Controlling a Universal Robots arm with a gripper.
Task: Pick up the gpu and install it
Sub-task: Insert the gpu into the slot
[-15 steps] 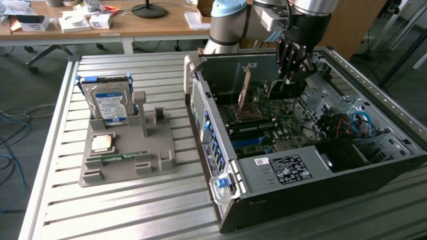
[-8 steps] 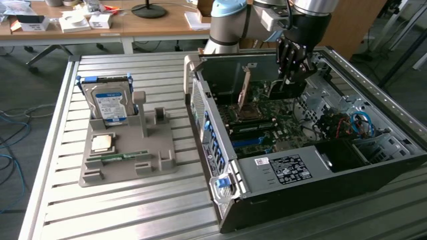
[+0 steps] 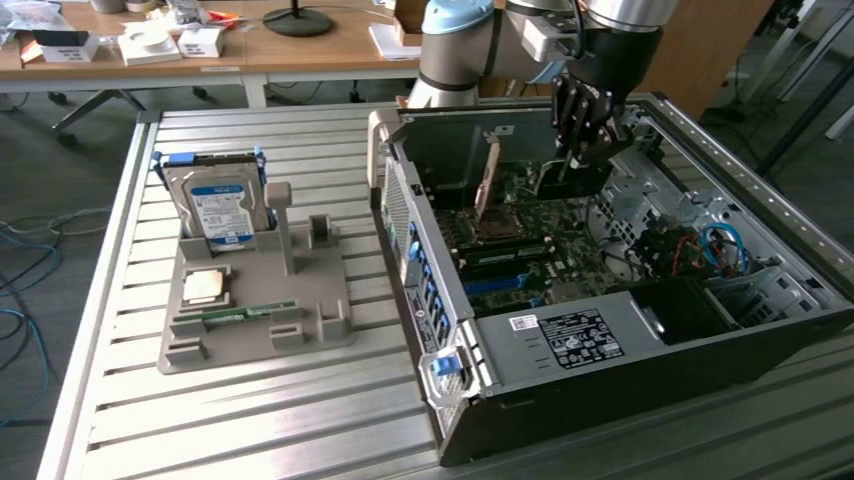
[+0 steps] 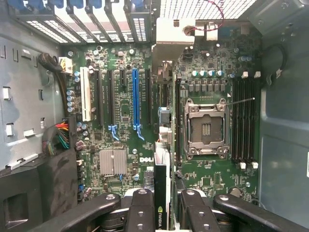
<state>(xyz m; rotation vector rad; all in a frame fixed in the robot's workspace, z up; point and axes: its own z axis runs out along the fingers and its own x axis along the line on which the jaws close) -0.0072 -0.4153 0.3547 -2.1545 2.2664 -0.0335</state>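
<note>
My gripper (image 3: 587, 160) hangs inside the open computer case (image 3: 747, 210), shut on the gpu (image 3: 547, 182). In the wrist view the black fingers (image 4: 140, 208) clamp the gpu (image 4: 161, 164) edge-on, an NVIDIA label showing between them. The card runs away from the gripper (image 4: 161, 205) to its pale bracket (image 4: 176, 34) near the case's slot openings. It hovers upright above the green motherboard (image 4: 120, 169), between the long blue slot (image 4: 135, 101) and the empty CPU socket (image 4: 206, 125). I cannot tell whether its lower edge touches a slot.
On the slatted table at the exterior view's left stands a grey holder (image 3: 320, 320) with a blue-labelled hard drive (image 3: 220, 210), a CPU chip (image 3: 204, 287) and a green RAM stick (image 3: 240, 312). Case walls, a wire bundle (image 4: 60, 137) and blue cables (image 3: 721, 245) surround the motherboard.
</note>
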